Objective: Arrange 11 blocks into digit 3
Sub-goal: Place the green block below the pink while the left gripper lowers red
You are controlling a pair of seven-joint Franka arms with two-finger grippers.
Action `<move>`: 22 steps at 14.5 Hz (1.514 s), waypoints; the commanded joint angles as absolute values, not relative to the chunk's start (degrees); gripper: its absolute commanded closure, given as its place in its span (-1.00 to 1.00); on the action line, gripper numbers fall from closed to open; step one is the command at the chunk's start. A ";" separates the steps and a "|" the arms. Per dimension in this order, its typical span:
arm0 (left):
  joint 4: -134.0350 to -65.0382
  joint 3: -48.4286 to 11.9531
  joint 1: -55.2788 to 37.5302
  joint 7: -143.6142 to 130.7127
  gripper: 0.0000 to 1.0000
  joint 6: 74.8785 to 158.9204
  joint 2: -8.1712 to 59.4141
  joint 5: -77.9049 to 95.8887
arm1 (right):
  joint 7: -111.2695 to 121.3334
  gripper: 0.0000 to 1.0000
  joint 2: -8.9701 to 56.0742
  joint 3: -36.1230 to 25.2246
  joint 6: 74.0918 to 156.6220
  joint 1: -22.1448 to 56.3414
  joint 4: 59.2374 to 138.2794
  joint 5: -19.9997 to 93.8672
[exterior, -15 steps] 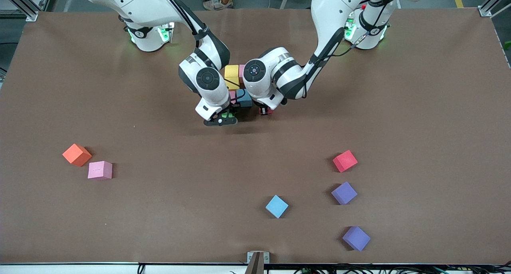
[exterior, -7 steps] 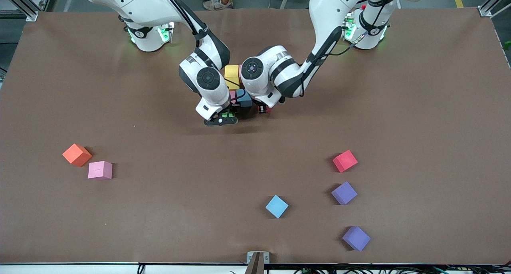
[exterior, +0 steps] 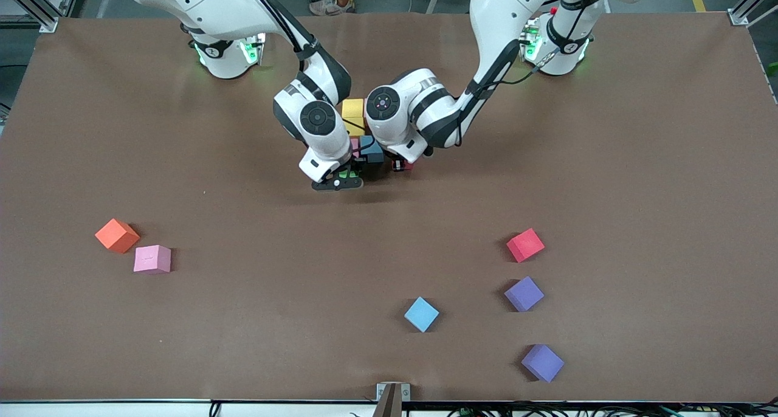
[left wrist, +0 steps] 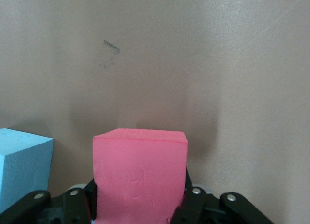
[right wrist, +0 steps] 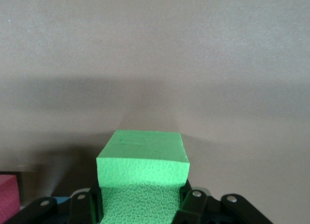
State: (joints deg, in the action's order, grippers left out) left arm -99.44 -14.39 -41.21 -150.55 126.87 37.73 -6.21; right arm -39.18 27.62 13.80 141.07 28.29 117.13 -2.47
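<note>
Both grippers sit low at a cluster of blocks in mid-table: two yellow blocks [exterior: 352, 109], a pink one [exterior: 354, 144] and a light blue one [exterior: 371, 149]. My right gripper [exterior: 344, 175] is shut on a green block [right wrist: 143, 170], just above the table beside the cluster, toward the right arm's end. My left gripper [exterior: 401, 165] is shut on a red block [left wrist: 140, 175], with the light blue block [left wrist: 22, 161] close alongside it. The arms hide part of the cluster.
Loose cubes lie nearer the front camera: an orange cube [exterior: 117, 235] and a pink one [exterior: 152, 259] toward the right arm's end; a red one [exterior: 525, 245], two purple ones [exterior: 524, 293] [exterior: 542, 362] and a light blue one [exterior: 421, 313] toward the left arm's end.
My left arm has edged slightly toward the cluster with the red block. The right gripper with the green block has hardly moved.
</note>
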 commanded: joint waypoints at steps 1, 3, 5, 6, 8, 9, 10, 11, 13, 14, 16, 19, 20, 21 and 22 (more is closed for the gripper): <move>-99.49 -14.15 -42.10 -150.64 0.60 127.18 37.62 -5.89 | -39.81 -0.02 27.77 13.62 143.09 29.27 118.74 -1.41; -99.49 -14.15 -42.36 -150.73 0.60 127.18 37.62 -5.80 | -39.90 -0.02 27.86 13.62 143.17 29.27 118.74 -1.41; -99.58 -14.15 -42.98 -151.17 0.60 127.18 37.62 -5.89 | -39.90 -0.02 27.86 13.62 143.09 29.27 118.74 -1.41; -99.75 -14.15 -43.07 -151.26 0.60 127.18 37.62 -5.89 | -39.90 -0.02 27.86 13.62 143.09 29.27 118.74 -1.41; -99.84 -14.15 -43.33 -151.26 0.60 127.18 37.62 -5.89 | -39.90 -0.02 27.95 13.62 143.09 29.53 118.74 -1.32; -99.93 -14.15 -43.33 -151.26 0.60 127.18 37.62 -5.89 | -39.90 -0.02 27.95 13.62 143.09 29.62 118.74 -1.32; -100.02 -14.06 -43.33 -151.26 0.60 127.18 37.62 -5.89 | -39.90 -0.02 27.95 13.62 143.09 29.62 118.65 -1.32; -100.19 -14.15 -43.33 -151.26 0.60 127.26 37.62 -5.98 | -39.90 -0.02 28.12 13.62 143.09 29.71 118.65 -1.32; -100.81 -14.06 -43.33 -151.26 0.60 127.62 37.44 -6.06 | -40.08 -0.02 28.39 13.62 143.09 29.79 118.30 -1.32; -101.25 -14.15 -43.33 -151.26 0.60 128.23 37.18 -6.50 | -40.08 -0.02 28.39 13.62 143.09 29.79 118.21 -1.32; -102.04 -14.15 -43.24 -151.08 0.60 128.50 37.00 -6.85 | -40.78 -0.02 28.48 13.62 143.09 29.88 117.86 -1.32; -102.57 -14.15 -43.16 -150.91 0.60 128.50 36.65 -7.47 | -41.04 -0.02 28.83 13.62 143.09 30.23 117.77 -1.32; -102.92 -14.15 -43.15 -150.73 0.60 128.50 36.22 -7.47 | -41.04 -0.02 28.83 13.62 143.09 30.23 117.77 -1.32; -103.09 -14.15 -43.15 -150.56 0.60 128.58 36.12 -7.47 | -41.04 -0.04 28.74 13.62 143.09 30.23 117.77 -1.32; -103.18 -14.15 -43.15 -150.56 0.60 128.50 35.95 -7.47 | -41.13 -0.16 28.83 13.62 143.09 30.23 117.77 -1.32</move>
State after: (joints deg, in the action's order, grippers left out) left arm -101.06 -14.40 -43.01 -150.66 127.71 37.61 -6.54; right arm -40.18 27.65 13.79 141.60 29.12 117.18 -2.46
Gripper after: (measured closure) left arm 0.744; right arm 0.432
